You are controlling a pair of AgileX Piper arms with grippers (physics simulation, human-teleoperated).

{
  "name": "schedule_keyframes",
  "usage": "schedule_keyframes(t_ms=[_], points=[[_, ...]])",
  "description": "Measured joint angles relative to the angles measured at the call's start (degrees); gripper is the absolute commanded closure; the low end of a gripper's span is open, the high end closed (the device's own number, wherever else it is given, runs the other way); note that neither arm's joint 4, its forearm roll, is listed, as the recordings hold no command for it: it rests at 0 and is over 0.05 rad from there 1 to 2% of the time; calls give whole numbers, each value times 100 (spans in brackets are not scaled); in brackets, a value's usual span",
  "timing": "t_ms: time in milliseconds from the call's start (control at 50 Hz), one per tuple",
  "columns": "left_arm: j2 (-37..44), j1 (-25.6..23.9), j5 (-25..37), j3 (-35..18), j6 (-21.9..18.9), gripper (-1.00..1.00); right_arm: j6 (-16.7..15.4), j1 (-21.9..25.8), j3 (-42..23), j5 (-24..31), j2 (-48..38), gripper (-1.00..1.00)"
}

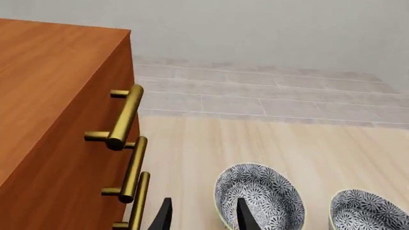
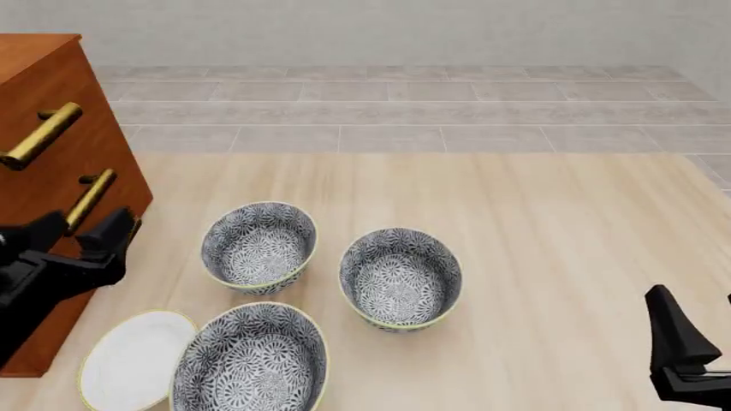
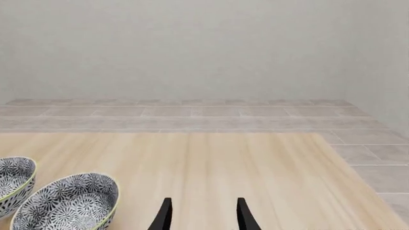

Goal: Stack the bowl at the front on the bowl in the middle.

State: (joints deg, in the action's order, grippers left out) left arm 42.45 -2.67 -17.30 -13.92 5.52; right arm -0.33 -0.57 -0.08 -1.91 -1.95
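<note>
Three patterned bowls on my bench — the bowl at the front (image 2: 252,360), the bowl in the middle (image 2: 400,276), a third bowl (image 2: 259,247) — plus one white plate (image 2: 132,360). My left fingers (image 2: 80,235) and right fingers (image 3: 201,215) are spread, empty.

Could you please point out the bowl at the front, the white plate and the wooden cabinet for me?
bowl at the front (image 2: 253,360): front view, patterned inside.
white plate (image 2: 132,360): front view, its bare white face.
wooden cabinet (image 2: 46,163): front view, its front face between the handles.

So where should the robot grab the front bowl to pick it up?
Probably the thin rim of the front bowl, coming straight down with one finger inside and one outside. It sits upright and open. Its right edge looks best, away from the white plate.
</note>
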Motion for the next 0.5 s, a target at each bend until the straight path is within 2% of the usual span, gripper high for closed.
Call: schedule_keyframes(t_ms=[500], points=[[1459, -165, 330, -929, 390, -100, 30, -16, 4, -125, -136, -100]])
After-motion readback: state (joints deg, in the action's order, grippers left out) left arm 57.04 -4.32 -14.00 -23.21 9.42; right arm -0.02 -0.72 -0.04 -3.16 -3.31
